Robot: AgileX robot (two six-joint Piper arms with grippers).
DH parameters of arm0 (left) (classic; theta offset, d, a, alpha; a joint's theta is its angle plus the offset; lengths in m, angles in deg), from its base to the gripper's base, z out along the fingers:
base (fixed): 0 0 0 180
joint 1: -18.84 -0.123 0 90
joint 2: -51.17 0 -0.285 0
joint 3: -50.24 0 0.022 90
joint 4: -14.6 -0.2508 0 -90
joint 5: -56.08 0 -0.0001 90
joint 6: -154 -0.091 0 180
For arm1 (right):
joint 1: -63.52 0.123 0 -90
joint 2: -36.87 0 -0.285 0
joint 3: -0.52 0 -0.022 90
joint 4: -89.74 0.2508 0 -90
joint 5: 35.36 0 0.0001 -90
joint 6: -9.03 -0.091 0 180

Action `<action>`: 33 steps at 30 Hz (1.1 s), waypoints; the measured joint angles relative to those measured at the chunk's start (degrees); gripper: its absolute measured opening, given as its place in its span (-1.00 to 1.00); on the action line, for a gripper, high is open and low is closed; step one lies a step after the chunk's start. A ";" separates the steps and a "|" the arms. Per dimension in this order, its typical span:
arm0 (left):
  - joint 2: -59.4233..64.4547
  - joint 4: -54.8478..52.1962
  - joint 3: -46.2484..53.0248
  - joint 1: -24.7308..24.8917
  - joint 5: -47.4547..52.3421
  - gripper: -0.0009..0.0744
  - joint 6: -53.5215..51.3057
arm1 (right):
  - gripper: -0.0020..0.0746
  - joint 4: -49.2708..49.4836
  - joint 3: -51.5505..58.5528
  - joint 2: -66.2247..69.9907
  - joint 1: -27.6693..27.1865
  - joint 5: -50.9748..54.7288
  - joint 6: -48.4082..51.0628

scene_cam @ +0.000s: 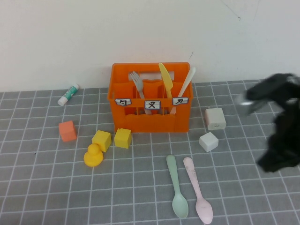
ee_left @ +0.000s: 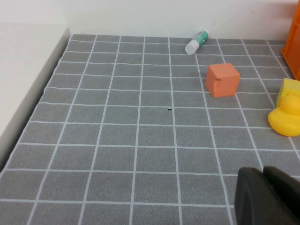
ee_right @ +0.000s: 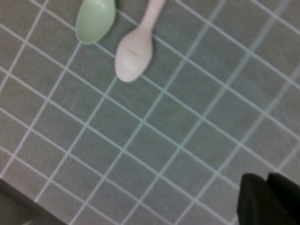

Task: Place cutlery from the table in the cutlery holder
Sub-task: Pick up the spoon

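Observation:
The orange cutlery holder [scene_cam: 150, 101] stands at the back middle of the table [scene_cam: 140, 187]. A grey fork [scene_cam: 137, 81], a yellow knife [scene_cam: 165, 77] and a white knife [scene_cam: 186, 82] stand upright in it. In front of it, a mint-green spoon [scene_cam: 176, 187] and a pink spoon [scene_cam: 198, 192] lie side by side on the tiles. Both bowls show in the right wrist view: mint-green spoon [ee_right: 96, 19], pink spoon [ee_right: 135, 50]. My right arm [scene_cam: 281, 126] hangs blurred at the right, its gripper [ee_right: 267, 180] shut and empty above bare tiles. My left gripper [ee_left: 262, 171] is shut and empty over the table's left part.
An orange cube [scene_cam: 67, 131], two yellow cubes [scene_cam: 112, 138] and a yellow duck [scene_cam: 93, 155] sit left of the holder. A glue stick [scene_cam: 68, 94] lies by the back wall. Two white cubes [scene_cam: 212, 129] stand right of the holder.

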 joint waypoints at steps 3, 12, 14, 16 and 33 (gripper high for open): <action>0.00 0.00 0.00 0.00 0.00 -0.98 0.00 | -0.87 -1.11 -5.25 8.02 3.65 0.63 0.00; 0.00 0.00 0.00 0.00 0.00 -0.98 0.13 | -0.74 -1.33 -16.45 24.39 9.61 -8.01 -6.06; 0.00 0.00 0.00 0.00 0.00 -0.98 0.13 | -0.64 -1.20 -17.72 26.60 9.73 -10.23 -8.95; 0.00 0.00 0.00 0.00 0.00 -0.98 0.13 | -0.44 -0.61 -18.73 28.61 9.73 -11.66 -11.62; 0.00 0.00 -0.10 0.00 0.00 -0.98 0.13 | 0.27 -5.87 -28.59 41.20 14.62 -12.04 -26.68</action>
